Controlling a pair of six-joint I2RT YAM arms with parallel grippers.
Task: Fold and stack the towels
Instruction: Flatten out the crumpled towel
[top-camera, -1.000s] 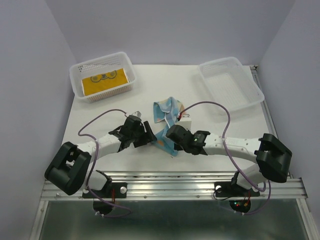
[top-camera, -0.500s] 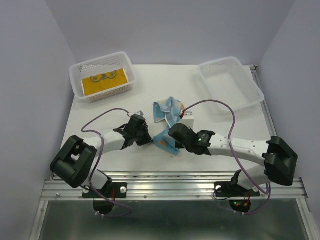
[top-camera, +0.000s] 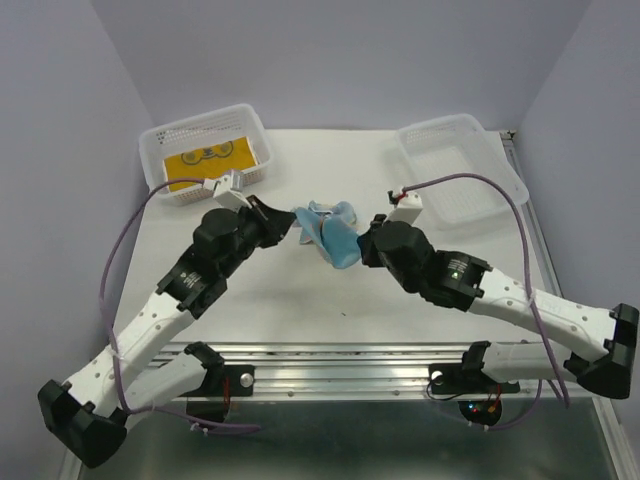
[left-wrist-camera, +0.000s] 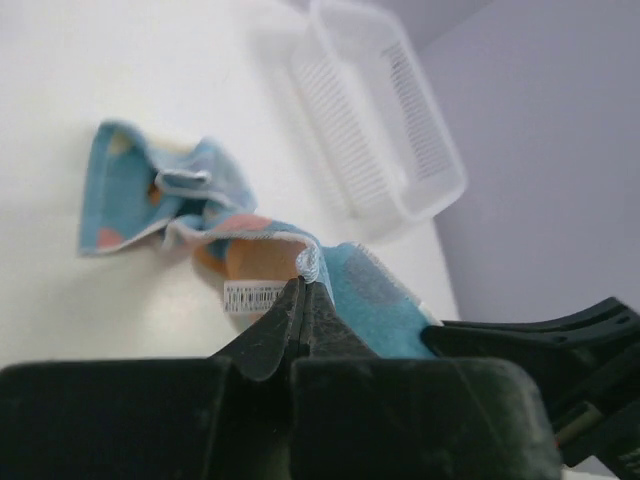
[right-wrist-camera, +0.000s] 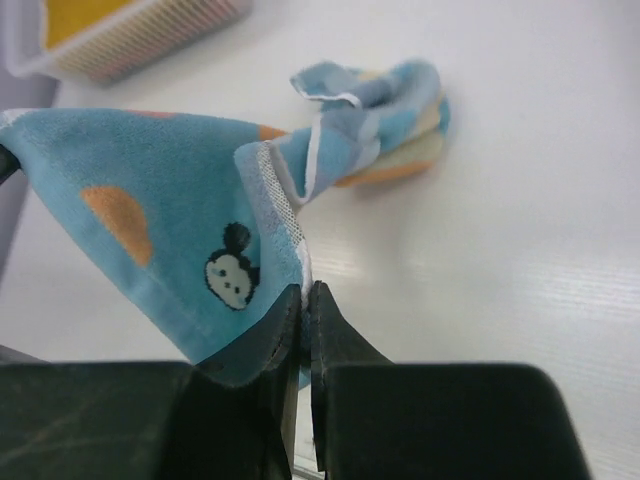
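Note:
A light blue towel with orange dots and a small cartoon print hangs lifted above the middle of the table, held between both arms. My left gripper is shut on one corner of the towel, its hem pinched at the fingertips. My right gripper is shut on another corner of the towel; the far end lies bunched on the table. A mustard yellow towel lies folded in the left basket.
A white perforated basket stands at the back right with nothing in it. The grey walls close in on both sides and the rail runs along the near edge.
My left gripper has shut on the towel's corner. Both arms have risen and moved away from the near edge, lifting the towel off the table and holding it slack between them.

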